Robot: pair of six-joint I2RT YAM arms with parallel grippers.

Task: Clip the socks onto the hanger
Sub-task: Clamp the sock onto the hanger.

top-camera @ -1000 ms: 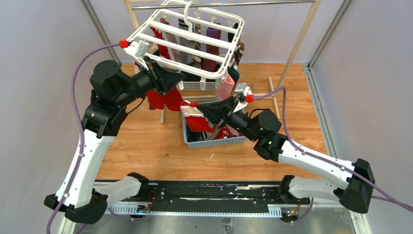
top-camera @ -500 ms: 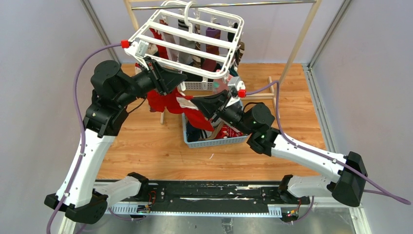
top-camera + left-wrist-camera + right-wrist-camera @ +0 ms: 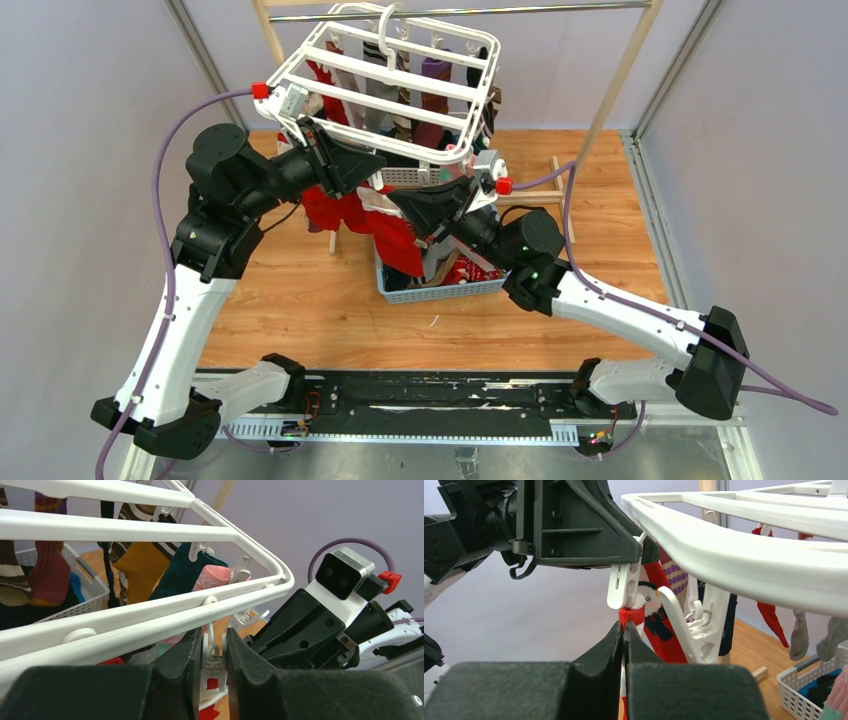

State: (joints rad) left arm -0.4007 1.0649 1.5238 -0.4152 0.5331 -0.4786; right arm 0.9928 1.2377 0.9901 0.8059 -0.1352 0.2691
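The white hanger point(image 3: 385, 85) hangs from the rail with several socks clipped under it. My left gripper point(image 3: 214, 655) is shut on a white clip point(image 3: 213, 662) that dangles from the hanger's near edge bar point(image 3: 150, 612). My right gripper point(image 3: 625, 630) is shut on a red sock with a white snowman pattern point(image 3: 651, 610), its top edge just below that clip point(image 3: 624, 585). In the top view the red sock point(image 3: 395, 235) hangs between the left gripper point(image 3: 372, 178) and the right gripper point(image 3: 400, 205).
A white mesh basket point(image 3: 440, 290) with more socks sits on the wooden floor under the hanger. The wood-and-metal rail stand point(image 3: 610, 90) rises behind. A second open clip point(image 3: 696, 625) hangs right of the sock. Grey walls close both sides.
My right gripper has lifted the red sock up and to the left, from over the basket to just under the clip held by my left gripper. The left arm has stayed put.
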